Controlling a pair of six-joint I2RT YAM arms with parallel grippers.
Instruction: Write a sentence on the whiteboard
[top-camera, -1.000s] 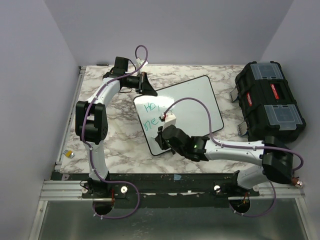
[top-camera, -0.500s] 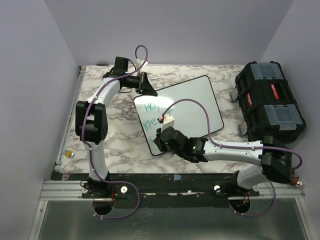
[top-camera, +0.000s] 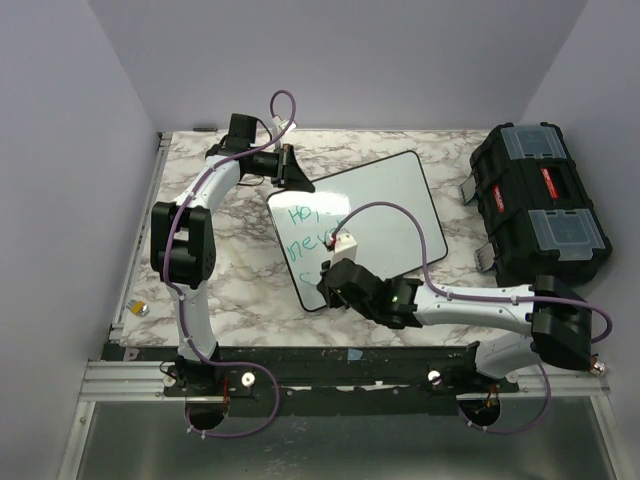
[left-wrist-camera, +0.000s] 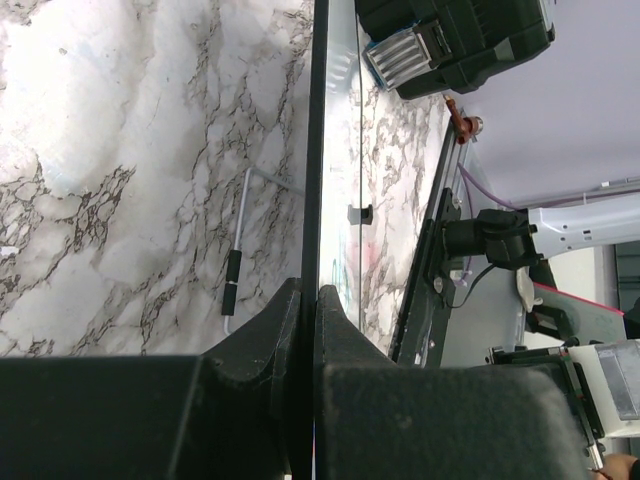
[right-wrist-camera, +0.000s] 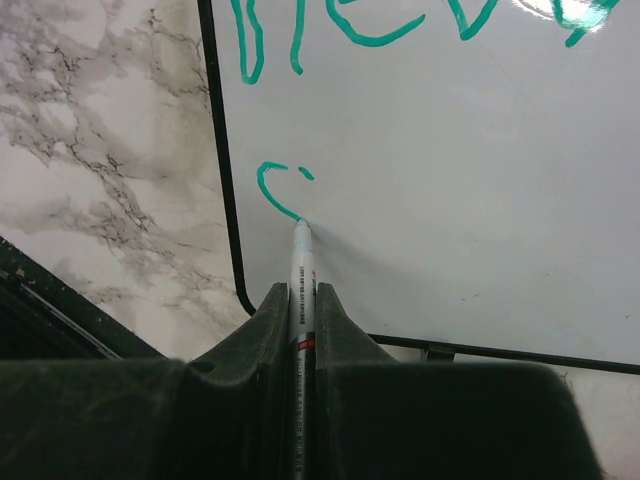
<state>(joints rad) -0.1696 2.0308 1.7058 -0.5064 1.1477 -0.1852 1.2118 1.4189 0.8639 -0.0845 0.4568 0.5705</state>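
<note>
Two lines of sentence (top-camera: 305, 243) done, third starting: right gripper (right-wrist-camera: 302, 295) pinches marker (right-wrist-camera: 301, 262), tip on whiteboard (right-wrist-camera: 450, 200); left gripper (left-wrist-camera: 310, 300) clamps its edge. Next: steady curved stroke.

Right hand (right-wrist-camera: 300, 296) lower; fresh teal stroke (right-wrist-camera: 263, 190) below.
</note>
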